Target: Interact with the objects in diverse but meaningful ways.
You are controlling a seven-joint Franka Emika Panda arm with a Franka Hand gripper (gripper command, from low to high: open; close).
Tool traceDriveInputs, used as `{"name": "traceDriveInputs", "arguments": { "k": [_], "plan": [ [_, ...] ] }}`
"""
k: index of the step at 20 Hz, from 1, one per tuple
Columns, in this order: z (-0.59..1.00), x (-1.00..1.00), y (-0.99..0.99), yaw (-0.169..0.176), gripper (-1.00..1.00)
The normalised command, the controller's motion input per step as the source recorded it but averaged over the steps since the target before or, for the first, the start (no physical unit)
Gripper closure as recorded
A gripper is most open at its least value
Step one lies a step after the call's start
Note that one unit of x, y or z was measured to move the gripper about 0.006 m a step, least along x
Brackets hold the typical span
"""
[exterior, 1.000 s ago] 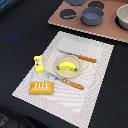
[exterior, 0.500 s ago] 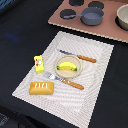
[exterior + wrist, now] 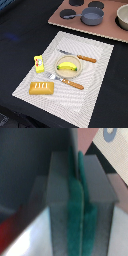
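In the exterior view a yellow banana lies in a small pale dish at the middle of the striped mat. A golden-brown bread loaf rests near the mat's front corner. A yellow packet with red print stands at the mat's edge towards the exterior view's left. A grey-blue pot sits on the brown board at the back. The arm is out of that view. In the wrist view my gripper is shut, with the green pads pressed together and nothing between them.
A wooden-handled knife and fork flank the dish on the striped mat. The brown board also carries dark round burners and a pale bowl. The wrist view's surroundings are blurred, with a red patch at one corner.
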Motion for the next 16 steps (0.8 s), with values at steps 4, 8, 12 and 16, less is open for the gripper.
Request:
{"name": "traceDriveInputs", "arguments": {
  "k": [4,8,12,16],
  "plan": [
    [-0.07,0.26,0.12,-0.031,1.00],
    [-0.15,0.22,0.17,-0.022,1.00],
    [-0.21,0.05,0.16,-0.003,1.00],
    [-0.15,0.07,0.20,0.000,1.00]
  ]
}}
